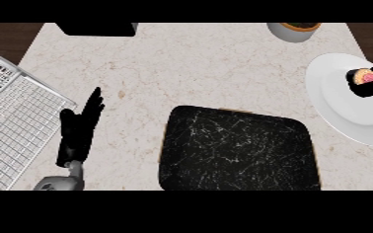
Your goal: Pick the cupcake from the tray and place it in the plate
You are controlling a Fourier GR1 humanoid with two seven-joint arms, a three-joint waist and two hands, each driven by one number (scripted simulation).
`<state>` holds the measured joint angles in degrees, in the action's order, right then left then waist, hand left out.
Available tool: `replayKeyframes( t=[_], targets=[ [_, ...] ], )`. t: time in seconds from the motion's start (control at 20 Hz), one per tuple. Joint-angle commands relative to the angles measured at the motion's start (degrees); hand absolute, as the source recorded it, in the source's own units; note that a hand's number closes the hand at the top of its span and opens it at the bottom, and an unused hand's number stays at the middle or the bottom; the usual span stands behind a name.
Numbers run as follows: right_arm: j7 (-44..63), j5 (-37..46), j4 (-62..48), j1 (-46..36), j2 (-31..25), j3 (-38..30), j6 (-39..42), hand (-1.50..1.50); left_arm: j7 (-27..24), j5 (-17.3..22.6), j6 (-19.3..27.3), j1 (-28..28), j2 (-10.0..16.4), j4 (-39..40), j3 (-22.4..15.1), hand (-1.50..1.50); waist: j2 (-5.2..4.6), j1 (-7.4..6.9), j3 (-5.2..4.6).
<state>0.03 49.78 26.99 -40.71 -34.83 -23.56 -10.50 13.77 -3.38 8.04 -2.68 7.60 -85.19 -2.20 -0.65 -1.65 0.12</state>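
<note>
- Head view looks steeply down on a pale, veined counter (189, 64). The robot's left hand (76, 131) comes in at the lower left on its grey forearm.
- That left hand is black, released and holding nothing. Its fingers are straight and point up the view, away from the robot.
- The hand rests over bare counter and touches none of the task's things.
- Near the hand, on its right, lies the tray (241, 150), a black slab with white veins and rounded corners. A strip of bare counter lies between the hand and the tray's nearest edge.
- Well apart from the hand, far to its right and past the tray, is the white plate (335, 103), cut by the view's right edge.
- The cupcake (362, 81) sits on that plate, not on the tray. It has a dark wrapper and a pink top, and the view's edge cuts it too, so only part of it shows.
- Close on the hand's left is a white wire rack (25, 123), its grid running off the view's left edge.
- Ahead of the hand, at the counter's far edge, is a black block (97, 28).
- Far ahead and to the hand's right, beyond the plate, stands a grey pot (293, 31) with a brown filling.
</note>
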Motion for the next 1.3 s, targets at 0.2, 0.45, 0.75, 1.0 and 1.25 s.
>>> replayKeyframes(
  t=[0.2,0.45,0.75,1.0,1.25],
  targets=[
    [-5.3,0.0,-12.7,-1.8,-3.6,0.2,9.2,-1.5,-4.1,-2.2,1.5,3.1,-2.9,1.3,-2.5,0.0,-0.18,-0.45,0.04],
    [-18.6,-4.9,-11.7,-0.8,-4.6,-3.4,10.3,-1.5,-0.1,-1.5,1.4,-0.2,-2.0,-0.3,-1.0,0.0,0.0,0.16,0.08],
    [-28.4,-20.5,-9.8,-1.9,-3.4,-17.4,12.9,-1.5,0.0,-1.0,1.7,0.9,-1.5,-0.2,0.2,0.0,0.52,1.56,0.15],
    [-33.2,-26.9,-13.3,2.9,-7.4,-23.0,21.6,-1.5,-0.3,-0.3,0.7,2.1,-1.3,-1.0,0.4,0.0,0.17,0.76,0.1],
    [-34.7,-27.1,-14.7,2.4,-9.7,-21.4,26.2,-1.5,-3.3,-1.3,0.3,-0.2,-1.3,3.8,0.7,0.0,-0.12,0.18,0.08]
  ],
)
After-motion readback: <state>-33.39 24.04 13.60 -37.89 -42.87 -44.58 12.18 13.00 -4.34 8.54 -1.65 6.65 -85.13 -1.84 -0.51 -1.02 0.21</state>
